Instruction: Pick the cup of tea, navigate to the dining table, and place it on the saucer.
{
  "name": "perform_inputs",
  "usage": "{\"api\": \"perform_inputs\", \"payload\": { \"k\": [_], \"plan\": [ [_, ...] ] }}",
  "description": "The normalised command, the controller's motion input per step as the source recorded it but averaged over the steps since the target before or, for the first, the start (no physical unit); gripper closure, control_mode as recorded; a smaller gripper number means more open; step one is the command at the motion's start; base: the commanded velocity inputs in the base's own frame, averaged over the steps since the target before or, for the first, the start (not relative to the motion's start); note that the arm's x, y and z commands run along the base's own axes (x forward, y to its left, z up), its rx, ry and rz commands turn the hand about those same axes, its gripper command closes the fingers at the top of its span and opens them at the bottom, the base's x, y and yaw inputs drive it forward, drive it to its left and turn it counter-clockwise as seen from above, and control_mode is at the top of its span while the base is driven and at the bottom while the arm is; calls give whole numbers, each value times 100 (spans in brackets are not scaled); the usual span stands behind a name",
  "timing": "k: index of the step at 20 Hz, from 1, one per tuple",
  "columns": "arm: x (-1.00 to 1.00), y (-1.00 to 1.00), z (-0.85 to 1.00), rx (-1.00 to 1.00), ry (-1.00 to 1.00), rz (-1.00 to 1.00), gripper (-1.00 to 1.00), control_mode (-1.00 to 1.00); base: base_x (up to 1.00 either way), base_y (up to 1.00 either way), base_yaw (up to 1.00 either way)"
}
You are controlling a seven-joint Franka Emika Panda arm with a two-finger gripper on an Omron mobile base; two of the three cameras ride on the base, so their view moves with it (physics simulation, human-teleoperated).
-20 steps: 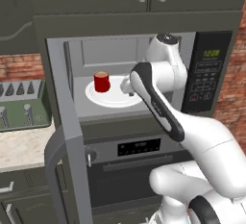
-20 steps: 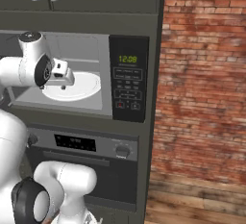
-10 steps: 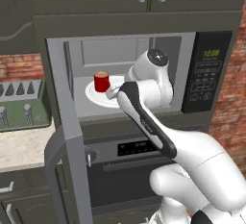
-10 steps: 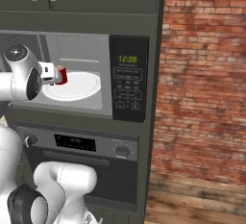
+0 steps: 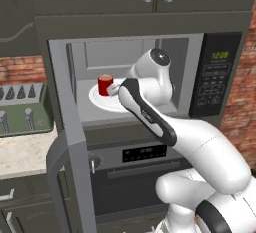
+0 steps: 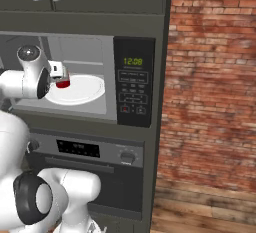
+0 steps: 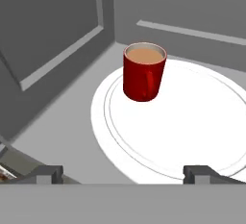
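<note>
Red cup of tea (image 7: 144, 71) stands upright on microwave turntable (image 7: 202, 127); spread, empty gripper (image 7: 122, 172) near.

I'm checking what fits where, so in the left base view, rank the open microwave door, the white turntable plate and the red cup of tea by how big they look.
1. Microwave door, nearest the camera, which inflates it
2. White turntable plate
3. Cup of tea

Inside the open microwave (image 6: 100, 72), the cup of tea (image 6: 63, 82) stands upright on the left part of the round white turntable plate (image 6: 82, 90). The white arm (image 6: 22, 79) reaches in from the left, its pincer (image 6: 59, 73) right at the cup. To the right rises a brick wall (image 6: 212, 87).
</note>
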Motion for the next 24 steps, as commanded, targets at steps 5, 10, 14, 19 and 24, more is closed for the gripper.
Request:
{"api": "perform_inputs", "payload": {
  "k": [5, 10, 14, 19, 24],
  "plan": [
    [32, -4, 4, 3, 5, -2, -100, -100, 0, 0, 0],
    [22, 0, -22, 0, 0, 0, -100, -100, 0, 0, 0],
    [22, 0, -37, 0, -1, 0, -100, -100, 0, 0, 0],
    [24, 0, -42, 0, -1, 0, -100, -100, 0, 0, 0],
    [25, 3, -2, 0, 0, 0, -100, -100, 0, 0, 0]
  ]
}}
